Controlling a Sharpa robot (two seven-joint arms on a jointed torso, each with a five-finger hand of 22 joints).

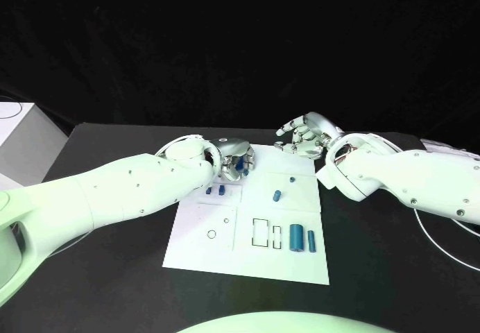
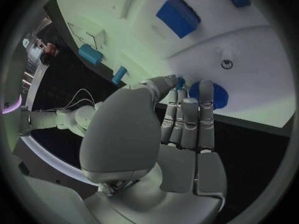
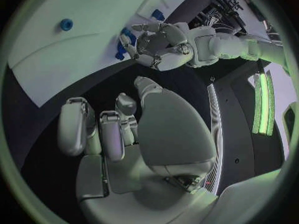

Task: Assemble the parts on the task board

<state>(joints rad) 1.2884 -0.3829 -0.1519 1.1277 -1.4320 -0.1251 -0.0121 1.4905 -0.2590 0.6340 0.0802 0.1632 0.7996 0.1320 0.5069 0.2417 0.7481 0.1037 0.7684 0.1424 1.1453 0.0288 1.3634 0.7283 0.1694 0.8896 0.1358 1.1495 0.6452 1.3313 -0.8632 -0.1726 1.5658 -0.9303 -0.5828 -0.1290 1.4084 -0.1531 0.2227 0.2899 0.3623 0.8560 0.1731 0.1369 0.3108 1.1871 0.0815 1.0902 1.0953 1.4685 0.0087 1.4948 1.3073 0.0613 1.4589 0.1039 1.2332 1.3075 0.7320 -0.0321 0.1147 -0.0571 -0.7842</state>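
- Reaching over the far left corner of the task board (image 1: 250, 236), the left hand (image 1: 232, 158) has its fingers curled down close together at a round blue disc (image 2: 209, 94).
- From the left wrist view, the fingertips (image 2: 206, 87) lie against that disc and the thumb comes in beside a small blue piece (image 2: 180, 82); whether the hand truly grips either one, I cannot tell.
- Just beyond the left hand's fingers, a blue block (image 2: 178, 16) sits on the white board, and a small ring-shaped mark (image 2: 226, 63) lies between the block and the disc.
- Off to the thumb side of the left hand, a short blue cylinder (image 2: 90, 54) and a slimmer blue peg (image 2: 119, 75) rest on the board.
- Hovering past the board's far right corner, over the black table (image 1: 380, 263), the right hand (image 1: 305, 135) holds nothing, its fingers apart and loosely bent.
- Between the two hands and nearer the robot, a small blue peg (image 1: 277, 196) lies tilted on the board, with a tiny blue stud (image 1: 292, 180) just beyond it.
- Well on the near side of both hands, a large blue cylinder (image 1: 296, 238) and a thin blue pin (image 1: 311, 241) lie side by side, next to two outlined rectangular slots (image 1: 261, 232).
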